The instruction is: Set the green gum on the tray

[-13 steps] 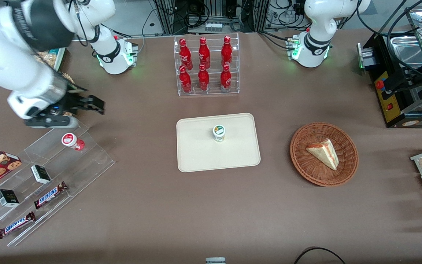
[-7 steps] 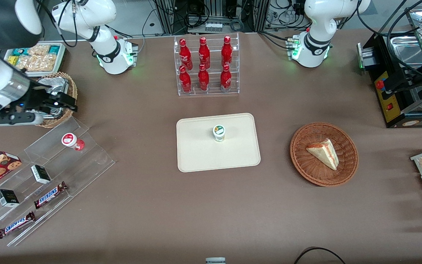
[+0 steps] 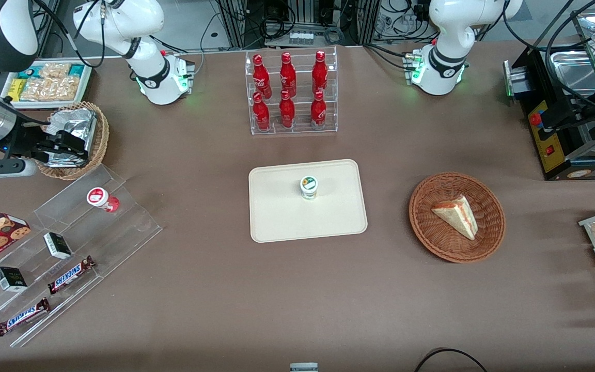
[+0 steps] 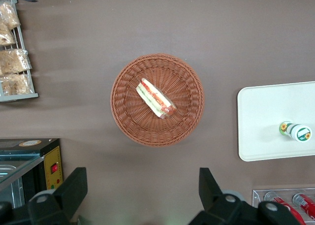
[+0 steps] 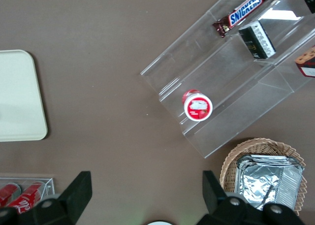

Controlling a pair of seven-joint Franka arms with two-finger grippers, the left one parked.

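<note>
The green gum (image 3: 308, 186) stands upright near the middle of the cream tray (image 3: 277, 217); it also shows in the left wrist view, the gum (image 4: 296, 131) on the tray (image 4: 261, 116). My gripper (image 3: 62, 147) is open and holds nothing. It hangs high above the wicker basket of foil at the working arm's end of the table, well away from the tray. In the right wrist view its black fingers (image 5: 78, 193) stand wide apart over bare table, with a corner of the tray (image 5: 19, 97) showing.
A red-lidded bottle (image 3: 102, 199) lies on the clear acrylic stepped shelf (image 3: 122, 227) with Snickers bars and small boxes. A wicker basket of foil (image 3: 78, 139) sits under the gripper. A rack of red bottles (image 3: 290, 93) stands farther from the camera than the tray. A brown basket with a sandwich (image 3: 456, 216) lies toward the parked arm.
My gripper has drawn back from above the acrylic shelf toward the working arm's end of the table, now over the foil basket. The gum has stayed on the tray.
</note>
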